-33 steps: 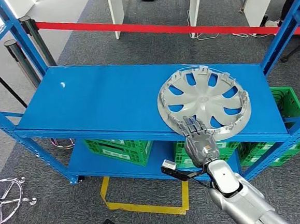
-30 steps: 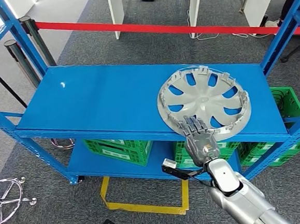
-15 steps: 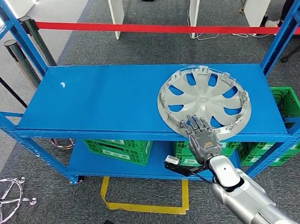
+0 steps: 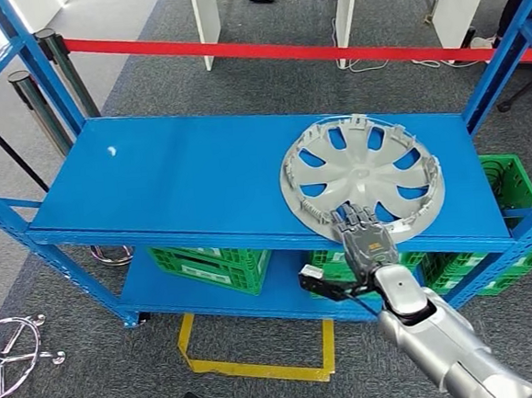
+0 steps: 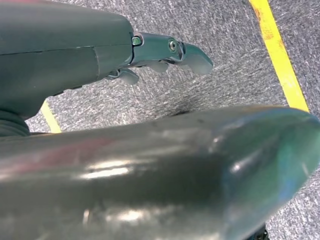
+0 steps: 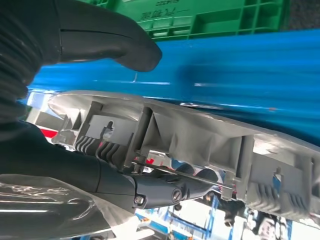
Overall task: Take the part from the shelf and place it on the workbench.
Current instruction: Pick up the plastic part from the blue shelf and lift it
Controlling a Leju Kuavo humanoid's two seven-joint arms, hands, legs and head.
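Observation:
The part is a silver hubcap (image 4: 362, 175) lying inner side up on the right half of the blue shelf (image 4: 178, 178), its near rim close to the shelf's front edge. My right hand (image 4: 365, 246) reaches over that near rim from the front. In the right wrist view the dark fingers (image 6: 166, 192) lie against the ribbed inside of the hubcap (image 6: 196, 135), while the thumb (image 6: 113, 40) stays on the other side of the rim with a gap, by the shelf edge. My left hand (image 5: 151, 50) hangs over grey carpet with its fingers extended, holding nothing.
Green crates (image 4: 209, 263) stand on the lower shelf level, and another crate (image 4: 520, 188) sits behind the right upright. A red belt (image 4: 273, 49) on metal posts (image 4: 33, 107) runs behind the shelf. Yellow tape (image 4: 262, 365) and a chrome chair base (image 4: 11, 353) lie on the floor.
My right hand has moved a little right and forward, its fingers now further over the hubcap's near rim. The hubcap stays on the shelf.

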